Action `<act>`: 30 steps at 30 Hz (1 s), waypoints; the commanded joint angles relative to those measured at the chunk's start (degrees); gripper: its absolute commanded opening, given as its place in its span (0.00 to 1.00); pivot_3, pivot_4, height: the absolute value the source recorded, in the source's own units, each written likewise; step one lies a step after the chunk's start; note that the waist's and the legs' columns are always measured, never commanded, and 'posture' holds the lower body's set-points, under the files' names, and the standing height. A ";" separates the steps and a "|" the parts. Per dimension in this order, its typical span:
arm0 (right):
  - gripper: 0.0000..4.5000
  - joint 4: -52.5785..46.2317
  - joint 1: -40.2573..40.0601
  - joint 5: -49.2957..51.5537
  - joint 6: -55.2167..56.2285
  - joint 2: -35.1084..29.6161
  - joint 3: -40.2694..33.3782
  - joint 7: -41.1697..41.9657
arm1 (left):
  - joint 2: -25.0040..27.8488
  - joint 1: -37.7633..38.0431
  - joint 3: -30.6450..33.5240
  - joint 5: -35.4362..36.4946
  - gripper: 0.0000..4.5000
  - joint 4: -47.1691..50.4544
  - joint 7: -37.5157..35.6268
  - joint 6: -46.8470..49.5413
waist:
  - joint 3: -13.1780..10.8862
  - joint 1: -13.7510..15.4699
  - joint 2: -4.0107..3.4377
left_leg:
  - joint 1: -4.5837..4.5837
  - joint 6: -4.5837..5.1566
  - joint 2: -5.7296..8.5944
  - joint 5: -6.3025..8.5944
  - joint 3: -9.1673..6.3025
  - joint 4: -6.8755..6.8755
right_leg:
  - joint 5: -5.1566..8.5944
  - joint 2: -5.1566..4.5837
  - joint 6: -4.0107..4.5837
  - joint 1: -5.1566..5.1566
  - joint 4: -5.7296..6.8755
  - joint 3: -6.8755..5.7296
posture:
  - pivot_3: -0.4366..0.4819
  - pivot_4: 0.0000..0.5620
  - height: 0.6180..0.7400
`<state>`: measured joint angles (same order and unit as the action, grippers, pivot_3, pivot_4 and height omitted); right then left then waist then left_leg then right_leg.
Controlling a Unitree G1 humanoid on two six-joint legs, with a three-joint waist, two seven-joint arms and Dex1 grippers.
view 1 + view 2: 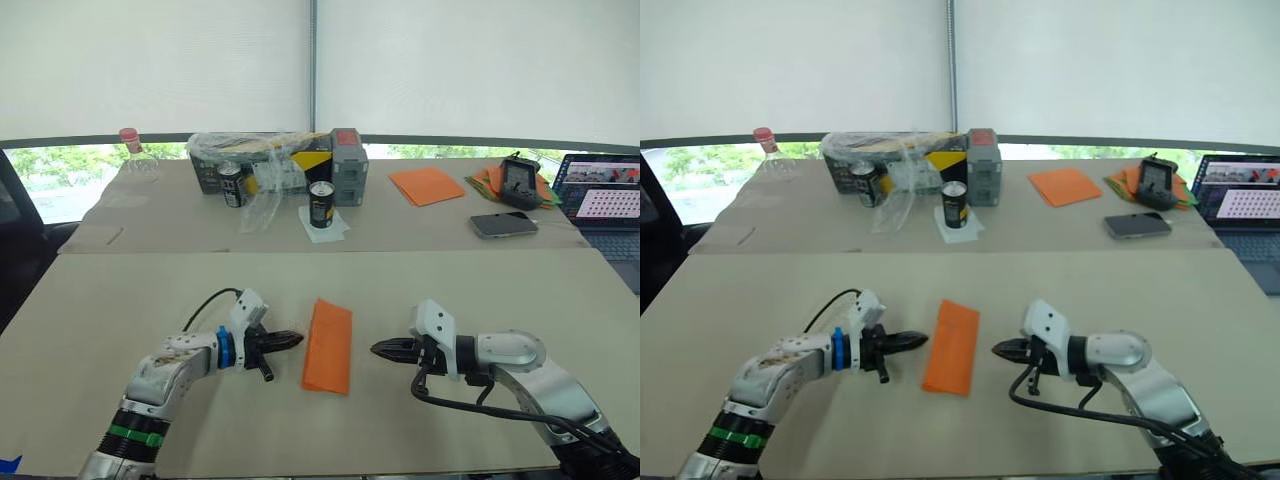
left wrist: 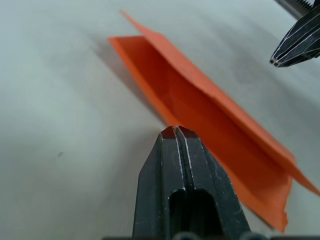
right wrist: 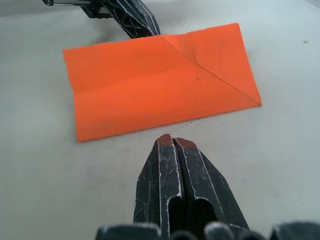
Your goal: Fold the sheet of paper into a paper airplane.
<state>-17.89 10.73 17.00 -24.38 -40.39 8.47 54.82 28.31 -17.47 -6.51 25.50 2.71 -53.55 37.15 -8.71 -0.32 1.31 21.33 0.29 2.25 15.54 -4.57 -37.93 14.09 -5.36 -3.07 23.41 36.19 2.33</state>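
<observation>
Two closed pincers flank folded sheet of paper (image 1: 328, 345).

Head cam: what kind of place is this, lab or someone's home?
Probably an office or lab workspace, not a home. Long plain tables run beneath wide windows with roller blinds, and the back table carries an open laptop, a phone and drink cans.

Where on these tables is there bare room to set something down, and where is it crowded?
Bare: the near beige table outside both grippers, and between the folded bright orange sheet of paper and its far edge. Crowded: the far table around the black cans, grey box, phone and laptop.
</observation>
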 commanded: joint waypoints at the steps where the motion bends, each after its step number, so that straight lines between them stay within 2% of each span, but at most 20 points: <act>1: 0.01 -2.25 -0.19 0.62 -1.24 -0.32 -3.05 -2.11 | -2.09 -1.94 -3.13 -0.84 0.00 -0.26 -2.14 -2.96 | 0.00 0.03 0.00 | -0.01 -0.01 0.01 -0.01 0.01 0.00 | -0.02 -0.01 0.00 -0.03 -0.01 0.01 | 0.48 0.27 1.00; 7: 0.01 -4.55 -1.41 0.59 -3.18 -1.05 -4.83 -4.52 | -5.25 -5.67 -8.33 -3.84 0.00 -3.38 -3.39 -4.94 | 0.00 0.04 0.01 | -0.03 0.00 0.01 -0.01 0.02 -0.06 | -0.05 0.05 -0.02 -0.07 -0.01 0.01 | 0.48 0.27 1.00; 20: 0.01 -16.13 -3.12 4.02 -13.56 -3.39 -14.63 -10.79 | -14.67 -12.62 -19.29 -12.82 0.00 -15.84 -3.82 -7.90 | 0.00 0.81 0.00 | -0.10 0.02 0.05 -0.02 0.00 -0.26 | -0.06 0.08 -0.04 -0.28 0.03 -0.03 | 0.48 0.27 1.00; 25: 0.01 -18.49 -4.44 2.94 -16.66 -5.05 -13.64 -12.62 | -16.46 -14.90 -20.04 -15.14 0.00 -19.39 -4.23 -8.53 | 0.00 1.24 0.00 | -0.09 0.13 0.16 0.05 -0.01 -0.59 | -0.10 0.01 -0.15 -0.46 -0.03 -0.05 | 0.48 0.27 1.00; 30: 0.01 -18.78 -4.59 2.27 -19.39 -6.25 -13.58 -14.86 | -16.95 -17.32 -25.01 -18.79 0.00 -20.07 -7.45 -9.93 | 0.00 1.26 0.00 | -0.09 0.27 0.23 0.13 -0.01 -0.89 | -0.15 -0.02 -0.26 -0.66 -0.07 -0.06 | 0.48 0.27 1.00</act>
<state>-34.48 5.76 19.38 -43.33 -45.82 -4.01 40.72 11.97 -35.33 -27.27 9.00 -15.93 -59.69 26.59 -8.71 0.93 1.31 21.23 0.57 2.51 15.68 -4.59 -38.83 13.94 -5.39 -3.34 22.70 36.10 2.25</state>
